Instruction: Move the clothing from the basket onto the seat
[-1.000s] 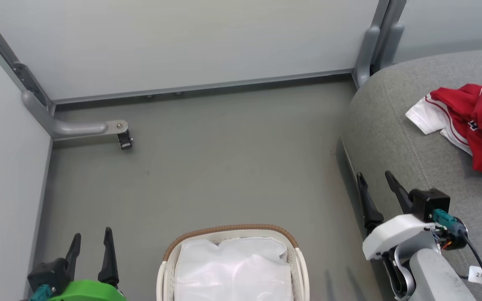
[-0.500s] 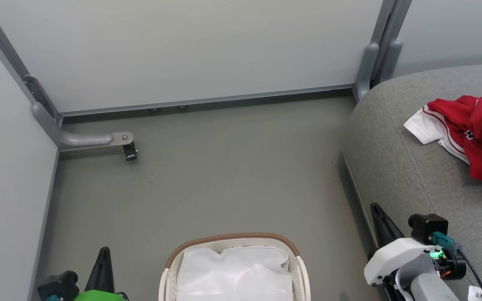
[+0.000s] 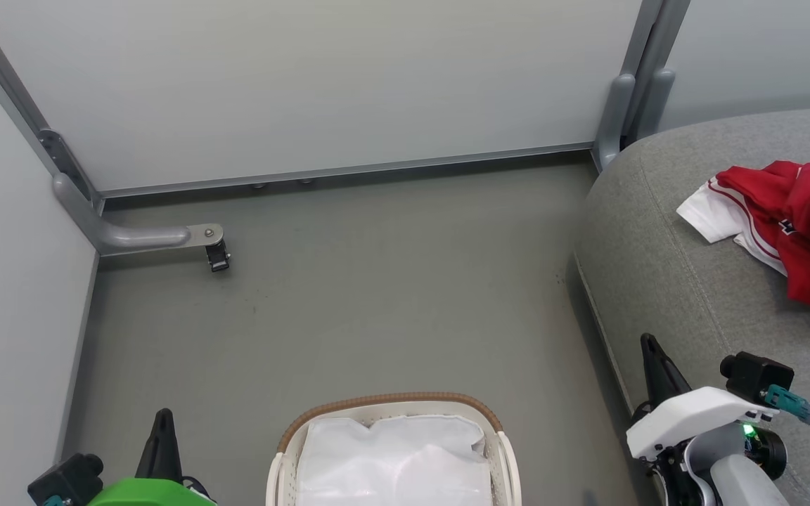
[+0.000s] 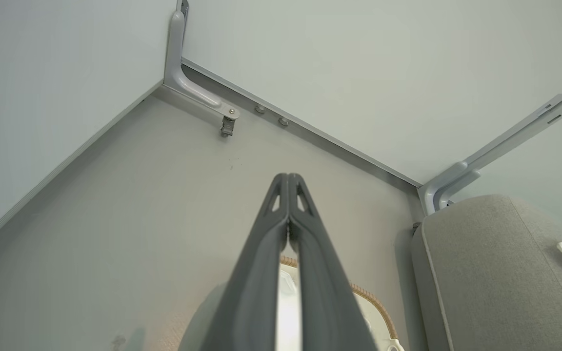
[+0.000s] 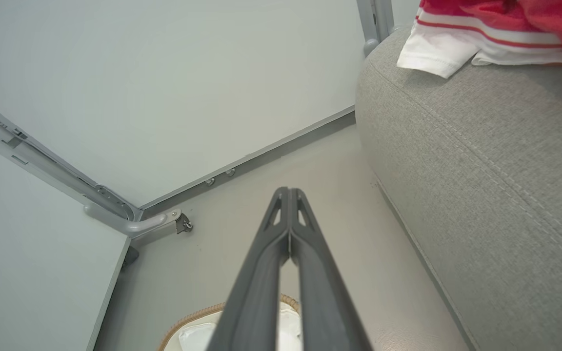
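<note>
Beside the oval white tan-rimmed plastic basket, left hand and right hand, both clenched on nothing, pointing forward.

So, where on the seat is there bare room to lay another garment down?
The seat is bare along its rounded left edge, between the floor and the white sleeve, and nearer, between the red clothing and the right pincer. Crowded at its right, where the clothing lies heaped.

The left claw and the right claw are each pinched fully closed, tips touching, both pointing forward.
</note>
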